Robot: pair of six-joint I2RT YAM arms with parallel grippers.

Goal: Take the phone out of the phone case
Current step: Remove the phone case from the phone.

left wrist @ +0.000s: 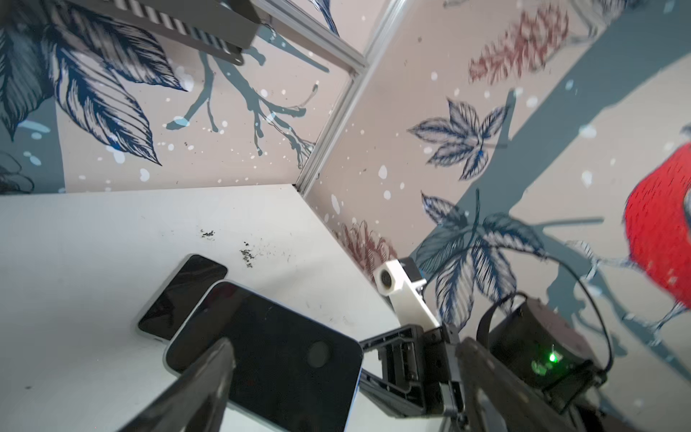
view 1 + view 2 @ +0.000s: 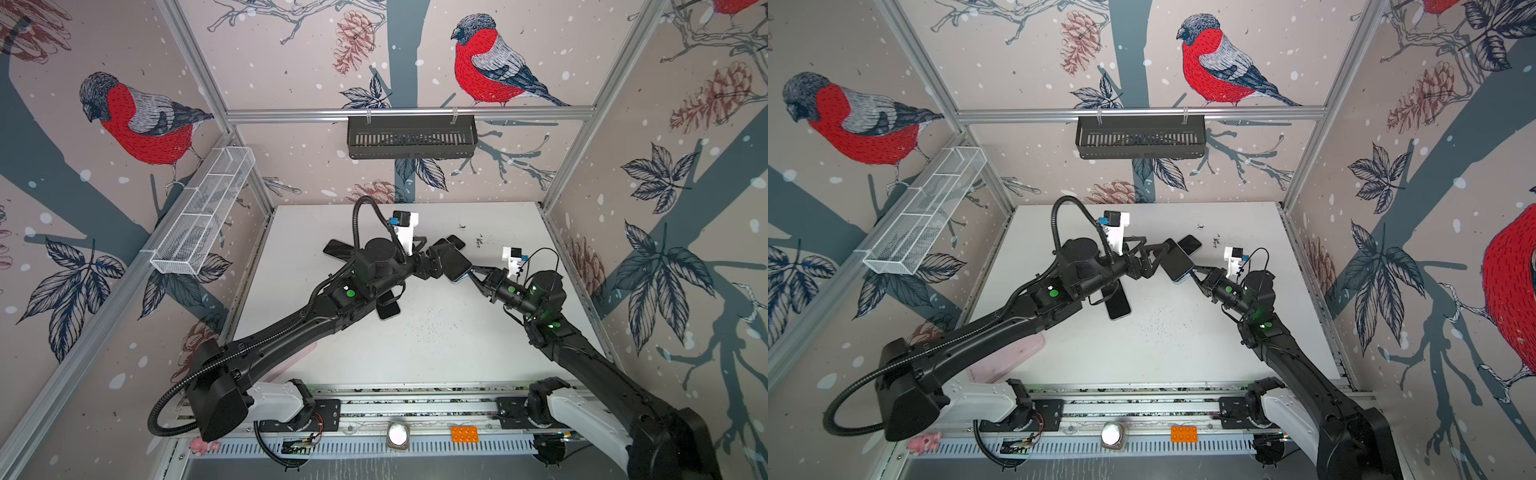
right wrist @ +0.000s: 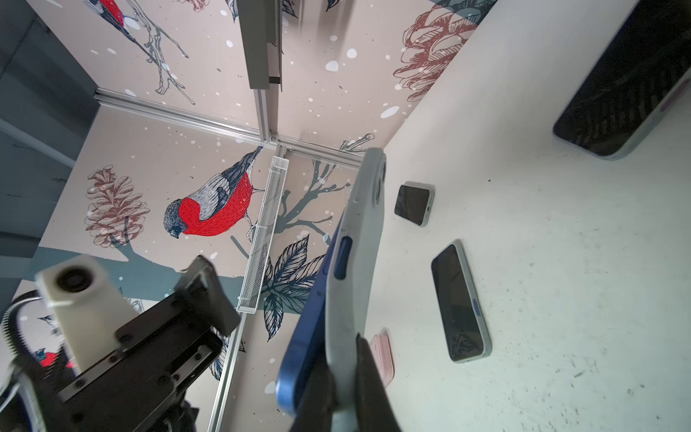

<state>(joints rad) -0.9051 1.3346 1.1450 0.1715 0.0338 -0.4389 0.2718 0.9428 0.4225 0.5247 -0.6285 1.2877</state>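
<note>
The phone (image 1: 269, 355), dark screen with a blue rim (image 3: 310, 336), sits in a pale grey phone case (image 3: 355, 262) held up off the table in both top views (image 2: 457, 268) (image 2: 1177, 264). My right gripper (image 3: 344, 385) (image 2: 476, 274) (image 2: 1198, 274) is shut on the case's lower edge, where the blue phone edge stands slightly away from the case wall. My left gripper (image 1: 336, 374) (image 2: 438, 257) (image 2: 1158, 255) is open, its fingers (image 1: 198, 385) still short of the phone, off to the side of its screen, not pinching it.
Other phones lie on the white table (image 2: 415, 345): one under the held phone (image 2: 455, 241) (image 1: 183, 295), one at the left (image 2: 338, 249), one beneath my left arm (image 2: 1119, 307). A pink case (image 2: 1005, 361) lies near the front left. Baskets hang on the walls.
</note>
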